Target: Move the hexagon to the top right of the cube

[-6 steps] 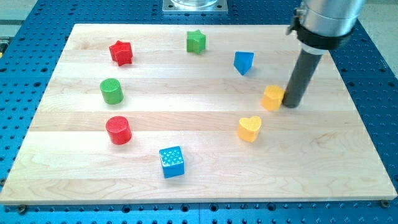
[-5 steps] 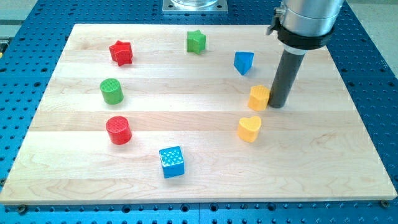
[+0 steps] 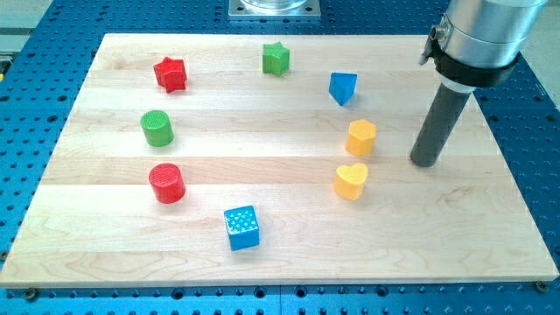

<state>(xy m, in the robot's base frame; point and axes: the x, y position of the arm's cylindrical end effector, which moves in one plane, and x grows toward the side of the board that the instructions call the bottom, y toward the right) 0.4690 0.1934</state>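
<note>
The yellow hexagon (image 3: 361, 137) sits on the wooden board right of centre. The blue cube (image 3: 241, 227) is near the view's bottom, left of and below the hexagon. My tip (image 3: 425, 162) rests on the board to the right of the hexagon and slightly lower, with a clear gap between them. The rod rises toward the view's top right.
A yellow heart (image 3: 351, 181) lies just below the hexagon. A blue triangular block (image 3: 342, 87) is above it. A green star (image 3: 276, 59), red star (image 3: 171, 74), green cylinder (image 3: 157, 129) and red cylinder (image 3: 166, 184) sit to the left.
My tip first pushed the hexagon to the left, then drew back to the right and slightly down, away from it. The hexagon now rests left of where it began.
</note>
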